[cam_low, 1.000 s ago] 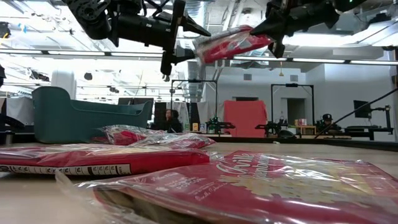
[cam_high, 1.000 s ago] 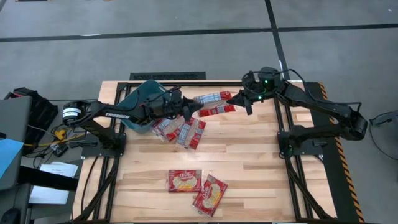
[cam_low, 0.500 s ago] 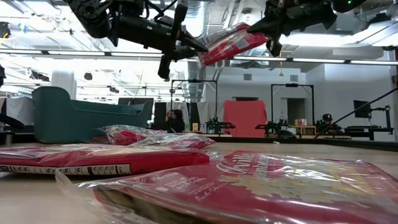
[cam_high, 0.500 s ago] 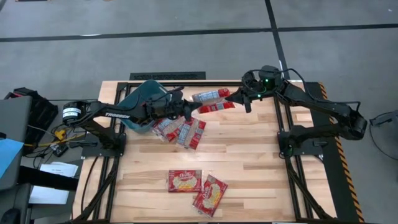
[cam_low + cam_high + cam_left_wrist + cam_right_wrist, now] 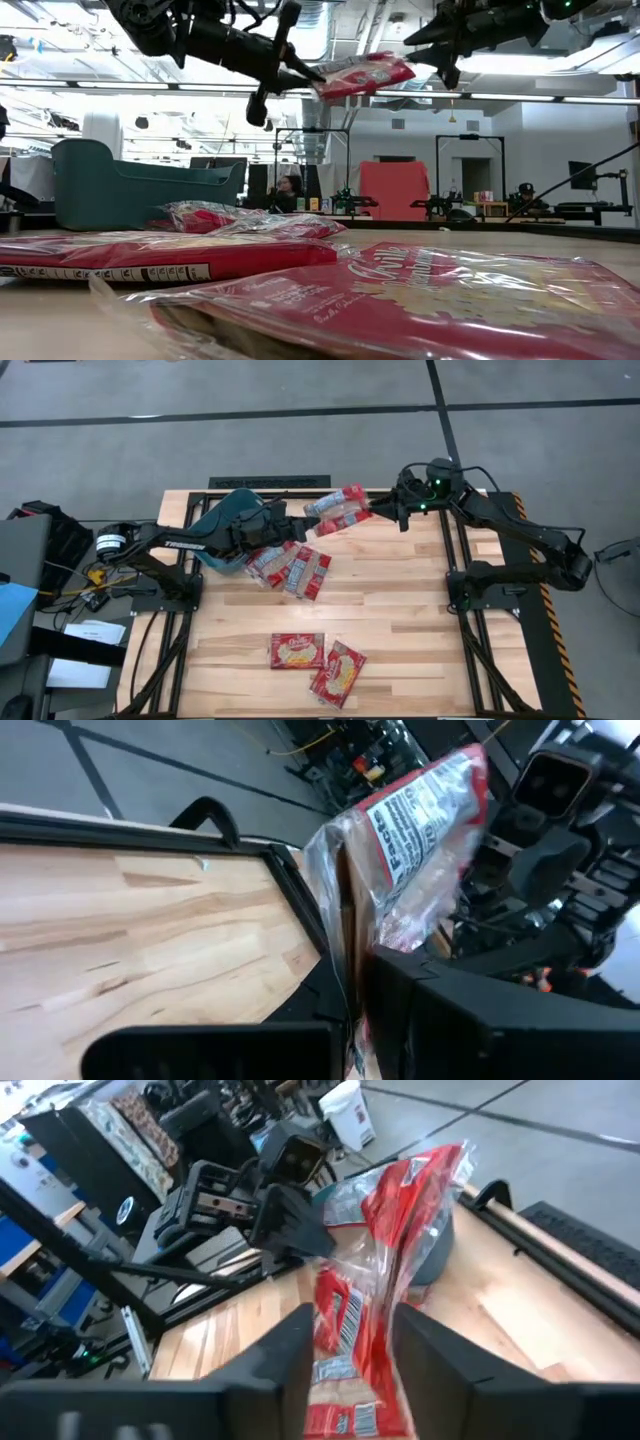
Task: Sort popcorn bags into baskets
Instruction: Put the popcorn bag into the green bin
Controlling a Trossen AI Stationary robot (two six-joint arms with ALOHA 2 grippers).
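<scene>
Wooden counter point(image 5: 400, 610) fills the middle of the high view, with the teal bin point(image 5: 232, 530) at its upper left, partly under the left arm. Only the low view shows the bin point(image 5: 140, 195) standing upright at the left of the frame and the room behind it. Loose popcorn bags point(image 5: 290, 568) lie beside the bin and near the lower middle point(image 5: 318, 662). One raised bag point(image 5: 338, 510) hangs between the two tools in the upper middle. The left tool point(image 5: 302, 530) is closed on its near edge, as the left wrist view point(image 5: 355, 990) shows. The right tool point(image 5: 385, 513) stands narrowly parted beside the bag's far end, seen in the right wrist view point(image 5: 350, 1355). Compared with half a second ago, the raised bag sits higher in the high view, and the right tool has risen slightly.
</scene>
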